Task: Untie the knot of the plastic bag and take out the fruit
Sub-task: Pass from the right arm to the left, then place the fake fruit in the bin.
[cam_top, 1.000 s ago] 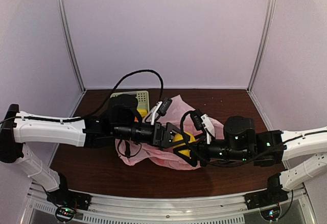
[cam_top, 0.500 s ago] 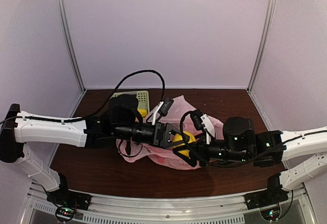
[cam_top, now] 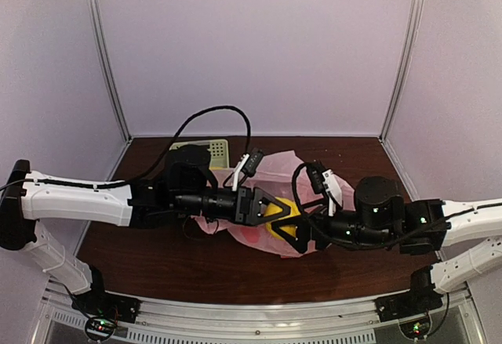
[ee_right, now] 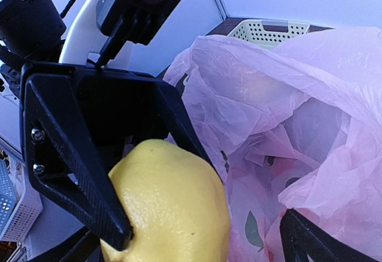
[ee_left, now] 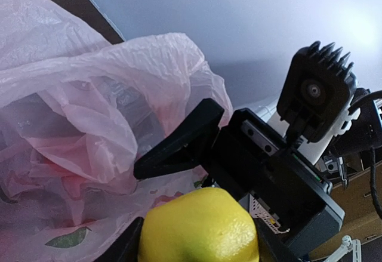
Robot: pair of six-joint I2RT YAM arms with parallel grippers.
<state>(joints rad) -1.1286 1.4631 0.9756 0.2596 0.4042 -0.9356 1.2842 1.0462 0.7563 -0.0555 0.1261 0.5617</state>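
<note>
The pink plastic bag (cam_top: 274, 168) lies crumpled in the middle of the table, and both grippers meet over its near side. A yellow fruit (cam_top: 284, 212) hangs there, with my left gripper (cam_top: 274, 212) shut on it. In the left wrist view the yellow fruit (ee_left: 200, 226) fills the gap between the fingers of the left gripper (ee_left: 197, 251). My right gripper (ee_right: 191, 250) stands open around the same yellow fruit (ee_right: 170, 202), and its right finger is clear of it. Reddish shapes show faintly through the bag (ee_left: 89, 125).
The pale green slotted basket (cam_top: 216, 150) stands behind the bag at the back left, and its rim also shows in the right wrist view as the basket (ee_right: 271, 30). A black cable (cam_top: 212, 113) loops above the left arm. Booth walls close the back and sides.
My left gripper has shut on the yellow fruit. The right gripper has opened and drawn slightly right. The bag's far edge has shifted a little.
</note>
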